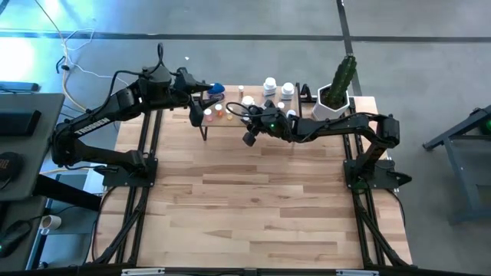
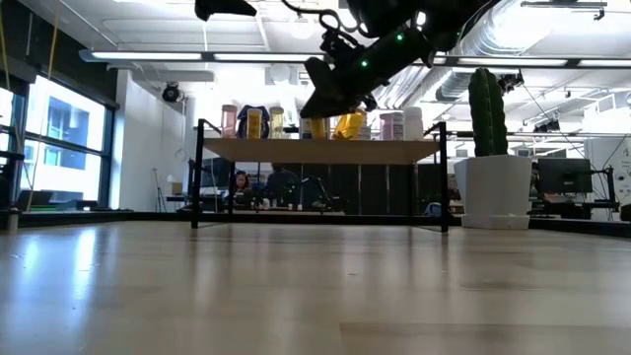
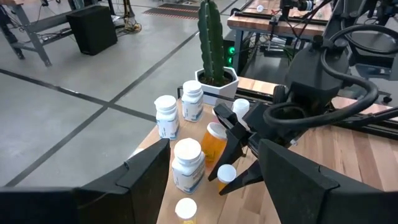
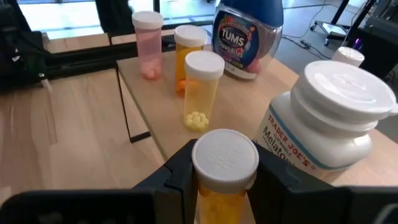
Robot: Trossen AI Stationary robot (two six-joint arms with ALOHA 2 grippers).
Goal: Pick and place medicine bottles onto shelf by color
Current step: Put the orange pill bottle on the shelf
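Light wood shelf [image 1: 230, 123] stands at the desk's [image 1: 253, 207] far edge. Left tool [image 1: 201, 96] hovers at its left end, fingers spread wide, holding nothing, near the blue-lidded jar [image 4: 247, 34]. On the shelf: pink vial [image 4: 148, 43], orange bottles [image 4: 200, 87], white bottles [image 3: 186, 163]. Right tool [image 4: 225, 186] over mid-shelf, clamped on a white-capped orange bottle [image 4: 224, 171]. Cactus pot [image 1: 335, 101] far right.
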